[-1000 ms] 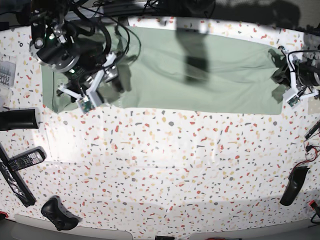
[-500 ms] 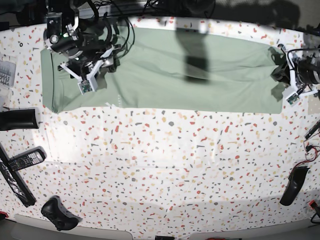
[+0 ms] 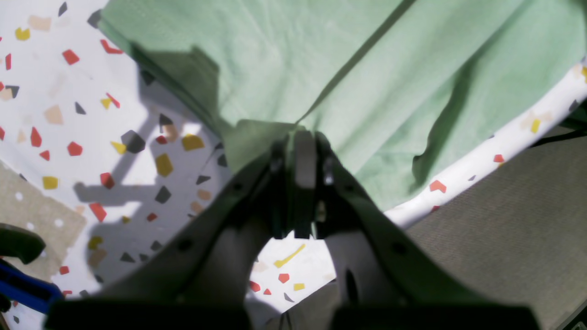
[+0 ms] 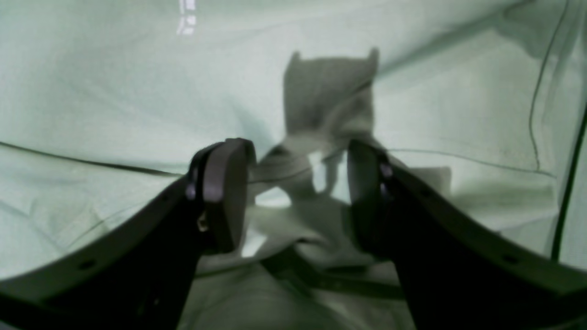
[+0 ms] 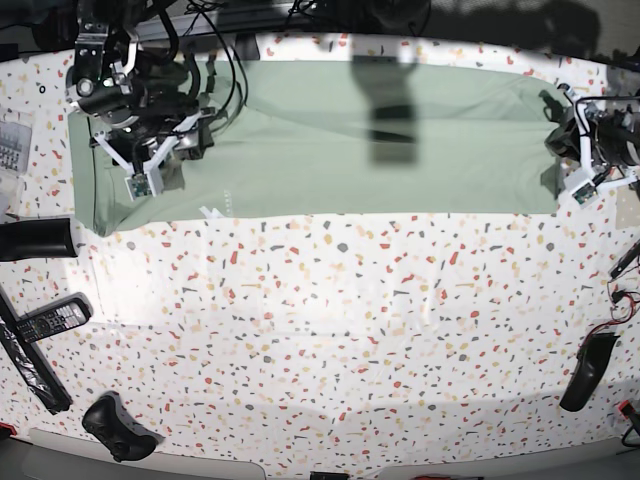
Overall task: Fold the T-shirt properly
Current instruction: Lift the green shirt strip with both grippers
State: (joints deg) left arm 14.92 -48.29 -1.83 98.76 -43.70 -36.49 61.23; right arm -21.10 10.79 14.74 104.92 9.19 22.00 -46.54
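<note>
At the near edge of the terrazzo-speckled bench (image 5: 330, 330) lie a black game controller (image 5: 118, 427) at 7 o'clock, a remote control (image 5: 55, 318) at 9 and a dark curved handset (image 5: 588, 370) at 4. Beyond them the T-shirt (image 5: 400, 150), soft matte sage-green cloth, stretches as a long flat band across 10 to 2 o'clock. The left end effector (image 3: 300, 151) is clenched on its creased edge at 3, while the right end effector (image 4: 298, 183) hangs released above bunched fabric at 10.

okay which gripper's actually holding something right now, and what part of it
The left gripper is shut on the T-shirt, pinching its edge at one end. The right gripper is open above the fabric.
</note>
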